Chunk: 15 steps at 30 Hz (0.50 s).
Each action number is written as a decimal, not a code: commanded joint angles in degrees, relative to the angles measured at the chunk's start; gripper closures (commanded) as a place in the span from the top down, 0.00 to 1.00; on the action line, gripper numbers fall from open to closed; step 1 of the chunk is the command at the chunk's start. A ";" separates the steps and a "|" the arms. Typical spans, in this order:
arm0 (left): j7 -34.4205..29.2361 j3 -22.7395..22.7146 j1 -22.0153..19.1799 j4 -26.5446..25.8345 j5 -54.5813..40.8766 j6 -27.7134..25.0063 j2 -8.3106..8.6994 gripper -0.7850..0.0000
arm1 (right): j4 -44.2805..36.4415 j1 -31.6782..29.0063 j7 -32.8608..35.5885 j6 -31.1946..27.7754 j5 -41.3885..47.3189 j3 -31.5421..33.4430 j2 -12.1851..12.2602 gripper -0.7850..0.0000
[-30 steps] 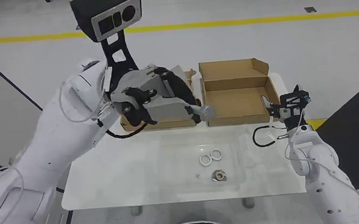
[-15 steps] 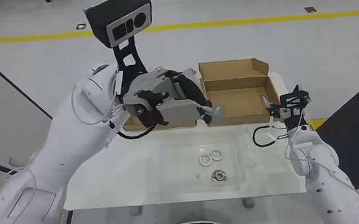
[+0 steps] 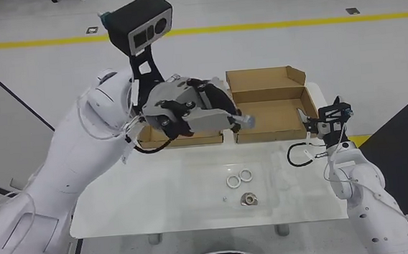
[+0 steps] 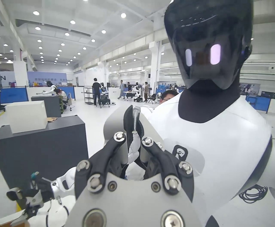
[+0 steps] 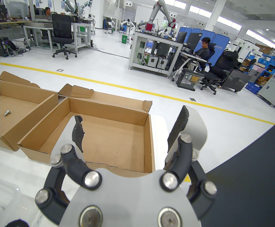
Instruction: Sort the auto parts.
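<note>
Bolt (image 4: 135,122), pinched by the left end effector (image 3: 241,121), has swung toward the cardboard boxes (image 3: 275,115), still held high; right end effector (image 5: 130,121) spread.

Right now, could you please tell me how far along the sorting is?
Done: one bolt lies in a cardboard box. In hand: the left gripper is shut on a second bolt. Left: two white rings and a metal fitting on the table; the open right gripper holds nothing.
</note>
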 commanded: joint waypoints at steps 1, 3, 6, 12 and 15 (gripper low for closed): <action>-0.01 -0.76 0.78 -2.08 -5.00 0.00 -0.50 0.00 | 0.00 0.00 0.00 0.00 0.00 0.00 0.00 1.00; -0.01 -2.07 1.75 -3.40 -8.46 0.00 -1.21 0.00 | 0.00 0.00 0.00 0.00 0.00 0.00 0.00 1.00; -0.02 -3.53 3.05 -4.67 -10.80 0.00 -2.46 0.00 | 0.00 0.00 0.00 0.00 0.00 0.00 0.00 1.00; -0.03 -4.66 4.55 -5.26 -13.12 0.00 -4.90 0.00 | 0.00 0.00 0.00 0.00 0.00 0.00 0.00 1.00; -0.03 -4.67 4.66 -4.60 -12.17 0.00 -5.67 0.00 | 0.00 0.00 0.00 0.00 0.00 0.00 0.00 1.00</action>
